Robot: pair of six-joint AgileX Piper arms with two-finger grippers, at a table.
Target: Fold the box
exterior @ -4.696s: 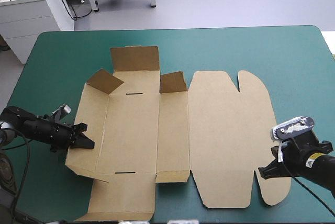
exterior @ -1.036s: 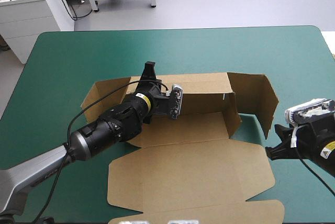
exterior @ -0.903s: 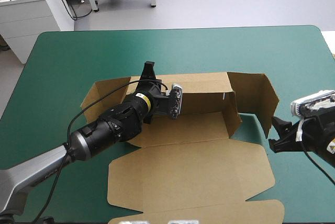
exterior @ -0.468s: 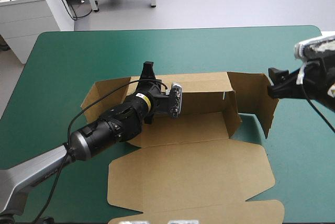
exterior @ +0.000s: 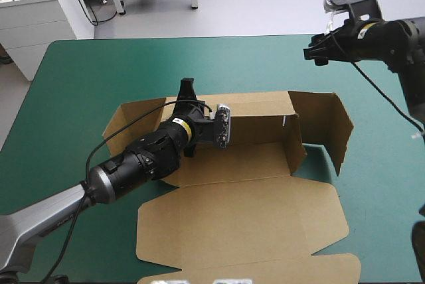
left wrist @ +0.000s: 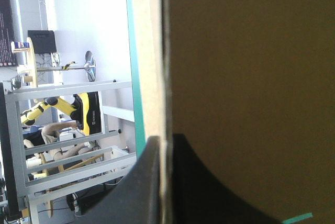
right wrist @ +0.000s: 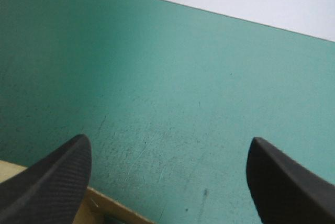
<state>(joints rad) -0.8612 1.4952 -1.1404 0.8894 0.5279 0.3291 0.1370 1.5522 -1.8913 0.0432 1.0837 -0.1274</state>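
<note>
At mid-table, on the teal-green cover (exterior: 86,78), we find the brown box (exterior: 252,158) partly raised. Its far wall (exterior: 255,115) stands upright along the far side of the base. A right flap (exterior: 329,125) also stands, angled outward past the wall's right end. A left flap (exterior: 133,115) leans out at the left. The lid (exterior: 246,224) lies flat toward the near edge.

The left arm comes in from the near left and crosses the left part of the base. The left gripper (exterior: 188,91) sits at the top edge of the far wall, toward its left end. In the left wrist view the left gripper (left wrist: 162,140) is clamped on the wall: its black fingers (left wrist: 138,182) are all but together, with the board between them. The board (left wrist: 251,51) fills the view on one side.

The right gripper (exterior: 313,56) is over the far right of the table, beyond the box's far right corner and apart from it. In its own view the right gripper (right wrist: 167,150) stands wide, with fingers (right wrist: 57,177) well apart and bare cover (right wrist: 172,77) between them. A thin brown edge (right wrist: 110,205) shows beside one finger. We cannot tell which part of the box it is.
</note>
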